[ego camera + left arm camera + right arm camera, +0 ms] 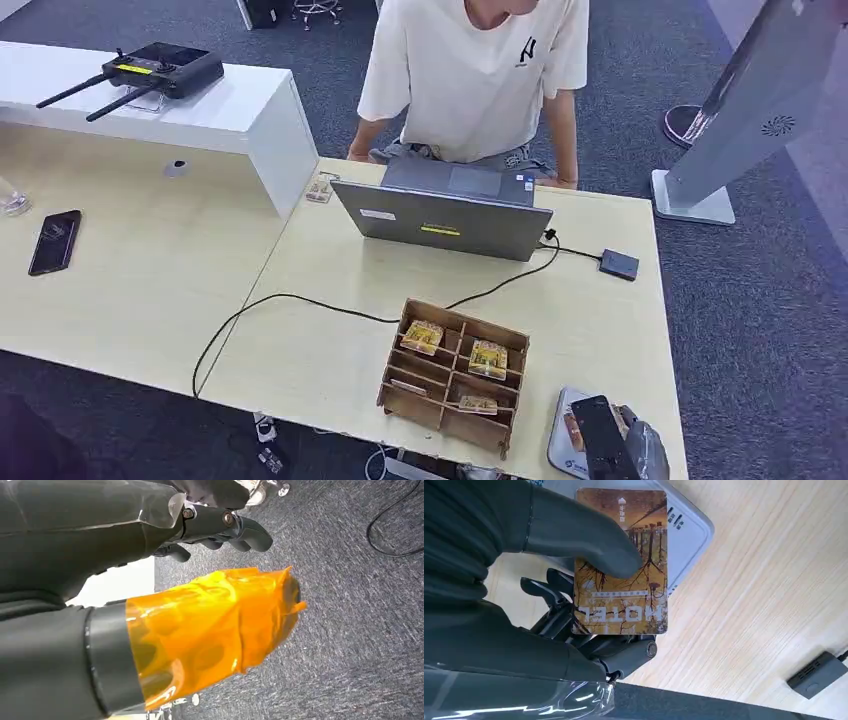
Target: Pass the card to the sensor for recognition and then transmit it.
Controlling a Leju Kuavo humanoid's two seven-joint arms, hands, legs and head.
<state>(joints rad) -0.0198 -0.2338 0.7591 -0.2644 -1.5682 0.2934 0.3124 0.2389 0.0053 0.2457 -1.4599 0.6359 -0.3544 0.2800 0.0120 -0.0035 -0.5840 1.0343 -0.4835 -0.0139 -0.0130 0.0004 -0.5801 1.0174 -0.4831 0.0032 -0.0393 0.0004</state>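
Observation:
A brown card printed "HOTEL" (pixel 624 565) is pinched in my right hand (pixel 549 580), thumb (pixel 579 535) on its face and dark fingers (pixel 554 595) under it. It hovers flat over the white sensor pad (pixel 691 530); I cannot tell if it touches. In the head view my right hand (pixel 612 440) is at the table's near right corner, over the sensor (pixel 558 445), with a strip of the card (pixel 573 428) showing. My left hand (pixel 210 625), its thumb wrapped in orange tape, hangs over the carpet, fingers (pixel 245 532) loosely bent and holding nothing.
A wooden divider box (pixel 452 375) holding several more cards stands left of the sensor. Beyond it are an open laptop (pixel 445 220), a cable, a small dark box (pixel 619 264) and a person in a white shirt (pixel 480 70). A phone (pixel 55 241) lies far left.

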